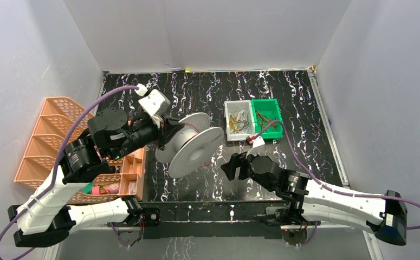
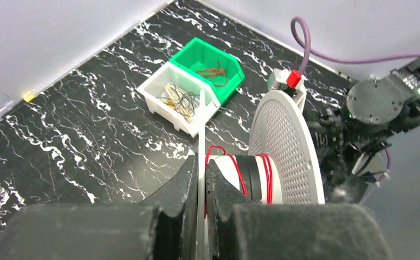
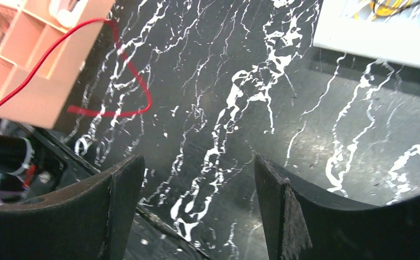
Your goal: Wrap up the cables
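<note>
So the left fingers (image 2: 186, 189) are clenched on the thin near rim of the grey perforated plastic spool (image 2: 286, 146), holding it off the black white-veined bench (image 3: 316, 162) with its axle roughly level. A few turns of the hair-thin red cable (image 2: 239, 172) sit on the spool's core, so the wrapping looks started but nowhere near finished.

The right fingers (image 3: 115, 206) are spread wide with nothing between them, hanging low over the bench near its front edge.

The bit that matters is the loose end of the cable. From the right wrist view it hangs in a bend above the bench ahead of the right fingers and off to their left, just beside the orange plastic compartment tray (image 3: 39, 81). From that bend one strand climbs across the tray's front and runs out of frame on the left, probably back toward the spool.

The right arm is the free one and the nearer one, so any regrab probably falls to it. That strand is floppy and far thinner than the fingers, so it could easily slip out.
</note>
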`<state>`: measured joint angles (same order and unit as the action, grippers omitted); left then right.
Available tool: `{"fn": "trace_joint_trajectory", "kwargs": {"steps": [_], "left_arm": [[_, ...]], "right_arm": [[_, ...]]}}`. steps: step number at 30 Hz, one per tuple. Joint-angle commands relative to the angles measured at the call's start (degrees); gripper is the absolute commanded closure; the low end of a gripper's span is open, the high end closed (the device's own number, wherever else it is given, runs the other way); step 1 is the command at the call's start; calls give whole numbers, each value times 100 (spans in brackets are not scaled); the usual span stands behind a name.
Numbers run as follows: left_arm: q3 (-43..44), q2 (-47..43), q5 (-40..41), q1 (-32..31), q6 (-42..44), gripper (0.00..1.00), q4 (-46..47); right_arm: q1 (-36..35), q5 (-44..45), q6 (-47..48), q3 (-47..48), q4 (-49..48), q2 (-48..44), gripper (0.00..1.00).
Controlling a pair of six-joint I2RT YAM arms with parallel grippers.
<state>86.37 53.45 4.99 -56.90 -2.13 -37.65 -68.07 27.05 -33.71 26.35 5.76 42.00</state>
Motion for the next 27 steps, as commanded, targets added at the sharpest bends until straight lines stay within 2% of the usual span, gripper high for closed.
{"fn": "trace_joint_trajectory", "kwargs": {"steps": [1, 6, 13, 27], "left_arm": [[202, -38, 453, -14, -68, 100, 874], [147, 15, 661, -9, -128, 100, 1073], [19, 68, 723, -14, -165, 100, 1165], [-33, 227, 721, -14, -171, 100, 1321]], "right_arm": [[66, 20, -1318, -13, -633, 123, 18], [75, -150, -2736, -56, -1030, 444, 19], [75, -295, -4119, -435, -2139, 722, 18], [89, -49, -4973, -311, -3078, 1266, 21]]}}
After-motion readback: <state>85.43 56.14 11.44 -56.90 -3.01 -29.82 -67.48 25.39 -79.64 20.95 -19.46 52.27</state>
